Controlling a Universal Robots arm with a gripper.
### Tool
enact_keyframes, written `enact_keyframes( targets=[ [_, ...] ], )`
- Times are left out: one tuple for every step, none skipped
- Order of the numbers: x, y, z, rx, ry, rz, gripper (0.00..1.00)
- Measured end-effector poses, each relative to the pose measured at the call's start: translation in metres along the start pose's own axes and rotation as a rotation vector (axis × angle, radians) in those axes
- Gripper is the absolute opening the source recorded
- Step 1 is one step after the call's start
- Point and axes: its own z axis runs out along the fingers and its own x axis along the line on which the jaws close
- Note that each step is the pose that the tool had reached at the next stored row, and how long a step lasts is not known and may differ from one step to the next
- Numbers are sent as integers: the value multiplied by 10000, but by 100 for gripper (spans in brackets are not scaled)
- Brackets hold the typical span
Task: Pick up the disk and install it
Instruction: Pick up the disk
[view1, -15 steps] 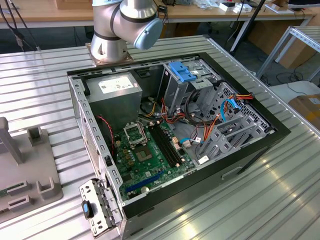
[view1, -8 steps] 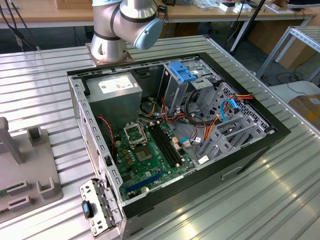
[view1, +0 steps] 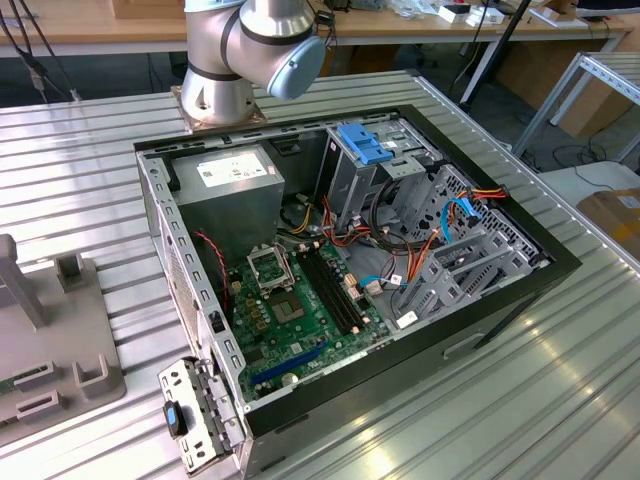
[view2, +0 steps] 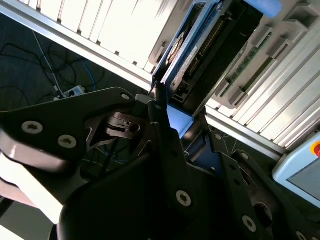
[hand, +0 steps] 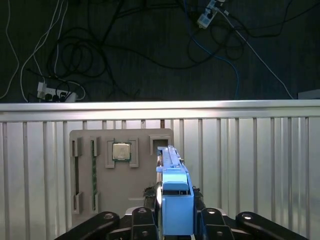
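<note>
- Disk (hand: 172, 170), a flat rectangular grey metal hard drive in a bright blue plastic carrier rail, is sitting at the lower centre of the first wrist view, standing on its thin edge.
- The black two-fingered gripper (hand: 176, 207) is clamping its near blue end: the jaws are drawn in against the carrier's two broad sides, with nothing else between them.
- Its long axis is running straight out from the jaws, away from the wrist, like a blade pointing ahead; in the second wrist view the drive (view2: 192, 55) is reaching toward the upper centre of the frame.
- Beyond it, a grey slotted fixture plate (hand: 125, 190) is lying on the ribbed metal table (hand: 250, 165); I cannot tell whether the drive's far end is touching the plate.
- In the exterior view, the open black computer case (view1: 165, 230) is lying at the centre of the frame, with its upright grey drive bay (view1: 350, 185) at upper centre, well apart from the fixture plate at the lower left edge.
</note>
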Motion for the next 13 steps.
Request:
enact_keyframes(
  targets=[
    [0,0,-4,0,0,0,37],
    [0,0,-6,-1,0,0,37],
    [0,0,-7,0,0,0,37],
    [0,0,-8,0,0,0,37],
    [0,0,-9,-1,1,0,37],
    [0,0,-10,0,0,0,37],
    [0,0,-11,-1,1,0,37],
    [0,0,-12,0,0,0,37],
    [-1,0,-14,0,0,0,37],
    [-1,0,-15,0,0,0,37],
    [-1,0,-16,-1,0,0,37],
    [-1,0,-17,-1,1,0,37],
    [-1,0,-25,-3,2,0,37]
  ],
)
